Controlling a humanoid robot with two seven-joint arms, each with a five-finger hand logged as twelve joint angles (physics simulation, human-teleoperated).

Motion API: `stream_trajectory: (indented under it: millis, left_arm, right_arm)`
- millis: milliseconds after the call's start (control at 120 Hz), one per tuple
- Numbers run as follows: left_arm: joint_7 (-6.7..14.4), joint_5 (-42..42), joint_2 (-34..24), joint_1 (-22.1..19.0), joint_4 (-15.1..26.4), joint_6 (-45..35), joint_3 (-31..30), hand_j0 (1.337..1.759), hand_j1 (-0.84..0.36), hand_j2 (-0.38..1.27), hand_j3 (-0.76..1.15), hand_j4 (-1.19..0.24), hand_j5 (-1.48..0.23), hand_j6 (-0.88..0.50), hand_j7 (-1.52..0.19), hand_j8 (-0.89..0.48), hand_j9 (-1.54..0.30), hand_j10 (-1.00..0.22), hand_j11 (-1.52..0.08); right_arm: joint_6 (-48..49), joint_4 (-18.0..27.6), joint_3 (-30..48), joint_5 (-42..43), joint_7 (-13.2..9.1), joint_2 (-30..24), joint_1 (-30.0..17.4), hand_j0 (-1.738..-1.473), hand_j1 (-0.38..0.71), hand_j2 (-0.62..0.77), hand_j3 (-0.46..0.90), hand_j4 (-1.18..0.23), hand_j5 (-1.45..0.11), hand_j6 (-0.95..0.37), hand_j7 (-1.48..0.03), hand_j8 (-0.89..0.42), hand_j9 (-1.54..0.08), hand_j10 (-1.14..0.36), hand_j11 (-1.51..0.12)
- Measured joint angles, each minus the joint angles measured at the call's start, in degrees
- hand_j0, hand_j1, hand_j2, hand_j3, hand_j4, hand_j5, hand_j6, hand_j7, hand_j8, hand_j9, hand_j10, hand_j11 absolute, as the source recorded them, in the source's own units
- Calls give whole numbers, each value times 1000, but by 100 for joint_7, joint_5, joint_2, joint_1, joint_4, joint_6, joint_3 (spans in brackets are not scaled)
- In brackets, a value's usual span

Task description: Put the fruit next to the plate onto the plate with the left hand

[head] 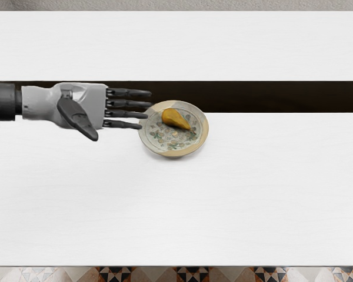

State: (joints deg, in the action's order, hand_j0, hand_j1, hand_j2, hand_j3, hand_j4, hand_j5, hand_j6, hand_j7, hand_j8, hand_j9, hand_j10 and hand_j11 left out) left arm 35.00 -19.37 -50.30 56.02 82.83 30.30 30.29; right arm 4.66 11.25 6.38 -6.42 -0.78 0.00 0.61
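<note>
A yellow-brown pear-like fruit (pixel 176 118) lies on the patterned plate (pixel 157 140), toward its upper right part. My left hand (pixel 115 111) reaches in from the left edge and hovers just left of the plate. Its fingers (pixel 129 104) are stretched out straight toward the plate and hold nothing; the thumb hangs down and apart. The fingertips end at the plate's left rim, short of the fruit. The right arm is out of view.
The white table (pixel 223 194) spreads wide in front of and to the right of the plate. A dark gap (pixel 270 97) runs across behind the plate, with another white surface (pixel 176 47) beyond it.
</note>
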Motion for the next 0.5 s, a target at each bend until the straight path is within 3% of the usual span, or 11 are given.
stream_trajectory:
  millis: [133, 500]
  left_arm:
    - [0, -4, -583, -144, -237, 337, 31, 1658, 348, 0, 0, 1, 0, 2, 0, 2, 0, 1, 0]
    - [0, 16, -1068, -392, -458, 472, 28, 1658, 349, -1, 0, 3, 0, 3, 0, 3, 0, 2, 0]
  right_arm:
    - [0, 0, -2, 0, 2, 0, 0, -1658, -310, -7, 0, -33, -43, -33, -43, -33, -43, -33, -43]
    - [0, 19, -5, 6, 7, 0, 0, -1658, -310, -7, 0, -33, -43, -33, -43, -33, -43, -33, -43]
